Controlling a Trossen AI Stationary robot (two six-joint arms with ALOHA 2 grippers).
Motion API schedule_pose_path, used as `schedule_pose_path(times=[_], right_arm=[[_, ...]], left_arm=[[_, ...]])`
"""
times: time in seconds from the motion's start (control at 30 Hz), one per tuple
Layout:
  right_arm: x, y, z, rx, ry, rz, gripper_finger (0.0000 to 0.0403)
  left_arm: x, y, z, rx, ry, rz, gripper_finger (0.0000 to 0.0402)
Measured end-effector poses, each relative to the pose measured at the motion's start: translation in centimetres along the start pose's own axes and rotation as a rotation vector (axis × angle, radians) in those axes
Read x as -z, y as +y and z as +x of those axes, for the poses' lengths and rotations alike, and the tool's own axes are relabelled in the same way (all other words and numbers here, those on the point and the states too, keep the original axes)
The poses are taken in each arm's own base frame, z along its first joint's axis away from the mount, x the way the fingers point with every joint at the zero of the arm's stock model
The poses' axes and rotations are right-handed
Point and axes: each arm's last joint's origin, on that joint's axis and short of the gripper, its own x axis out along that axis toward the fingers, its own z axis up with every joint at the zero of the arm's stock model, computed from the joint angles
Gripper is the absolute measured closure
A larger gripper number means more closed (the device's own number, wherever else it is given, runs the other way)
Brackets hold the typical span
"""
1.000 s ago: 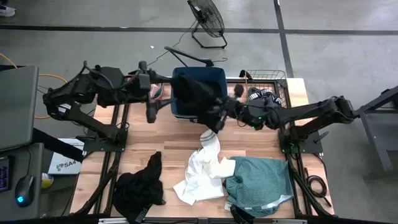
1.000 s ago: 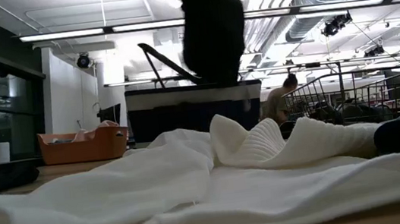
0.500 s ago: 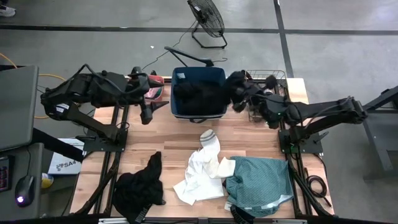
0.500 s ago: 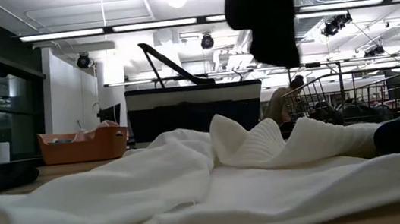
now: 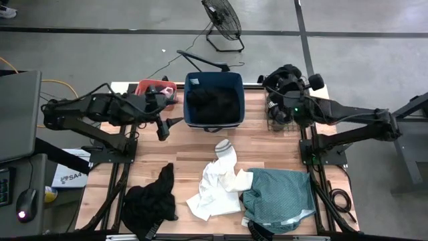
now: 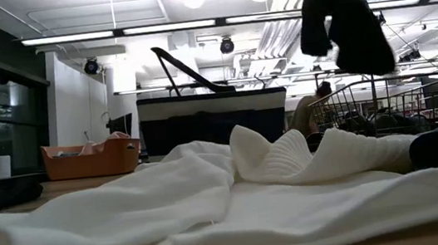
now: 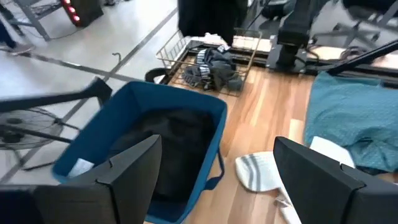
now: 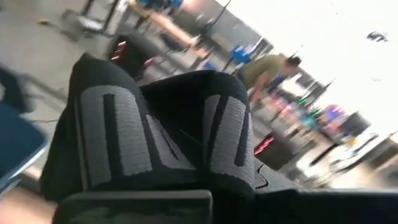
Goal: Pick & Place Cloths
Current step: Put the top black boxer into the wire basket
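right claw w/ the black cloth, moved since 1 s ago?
Yes. The right claw carried the black fabric cloth from over the navy plastic tub rightward, above the wire basket.

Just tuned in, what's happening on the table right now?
The right gripper holds a black cloth in the air above the wire basket, having carried it over from the navy tub. The left gripper waits open beside the tub. A white cloth, a teal cloth and another black cloth lie on the table.

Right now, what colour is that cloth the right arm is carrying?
The held cloth is black with grey stripe-like markings, clearest in the right wrist view.
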Motion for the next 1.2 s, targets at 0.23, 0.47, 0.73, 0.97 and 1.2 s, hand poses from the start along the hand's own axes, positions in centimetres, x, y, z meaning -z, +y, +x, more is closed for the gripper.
schedule_pose_path(times=[0.23,0.47,0.73,0.97,1.2], right_arm=[[3.8,-1.1,3.4,-0.135,0.304,0.15,0.0399],[6.3,-2.1,5.8,-0.117,0.589,0.188,0.0399],[8.7,-1.0,7.4,-0.031,0.852,0.059,0.0399],[9.5,1.9,9.2,-0.079,0.943,-0.033,0.0399],[10.8,3.7,11.8,-0.12,1.03,-0.062,0.0399]], left_arm=[[3.5,0.6,0.0,0.054,-0.084,-0.084,0.0097],[6.2,0.9,0.2,0.069,-0.118,-0.139,0.0097],[8.3,0.7,1.4,0.063,-0.086,-0.157,0.0097],[9.0,0.4,2.1,0.083,-0.09,-0.161,0.0097],[9.1,0.7,1.5,0.085,-0.106,-0.166,0.0097]])
